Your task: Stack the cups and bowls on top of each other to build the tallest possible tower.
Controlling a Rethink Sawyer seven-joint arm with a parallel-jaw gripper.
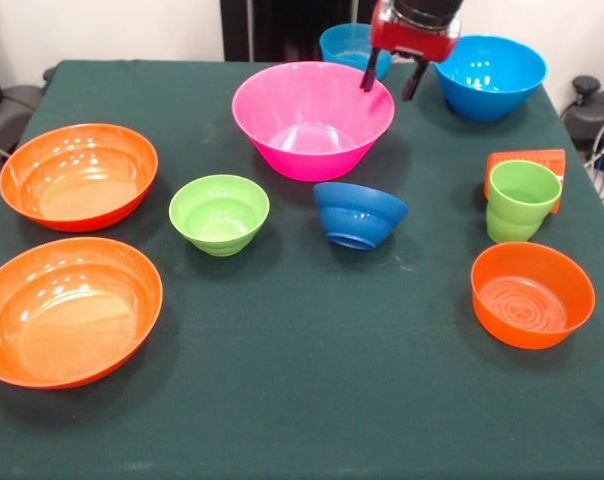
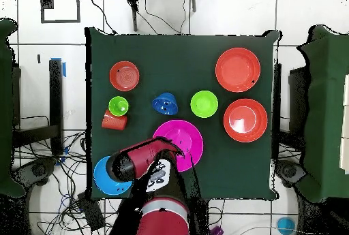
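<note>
My gripper (image 1: 392, 78) hangs open and empty over the far right rim of the big pink bowl (image 1: 312, 120), which sits alone on the table. Two sky blue bowls (image 1: 489, 75) (image 1: 344, 44) stand behind it. Two wide orange bowls (image 1: 79, 175) (image 1: 70, 310) sit at the left. The lime green bowl (image 1: 219, 213) and the tilted dark blue bowl (image 1: 359, 215) are in the middle. The lime green cup (image 1: 522, 200) stands upright at the right, with the orange cup (image 1: 530, 160) lying on its side behind it. The smaller orange bowl (image 1: 532, 295) is near it. Nothing is stacked.
The table has a dark green cloth (image 1: 302, 400). In the overhead view my red arm (image 2: 140, 161) reaches over one sky blue bowl (image 2: 108, 178) toward the pink bowl (image 2: 180, 137). Cables lie on the floor round the table.
</note>
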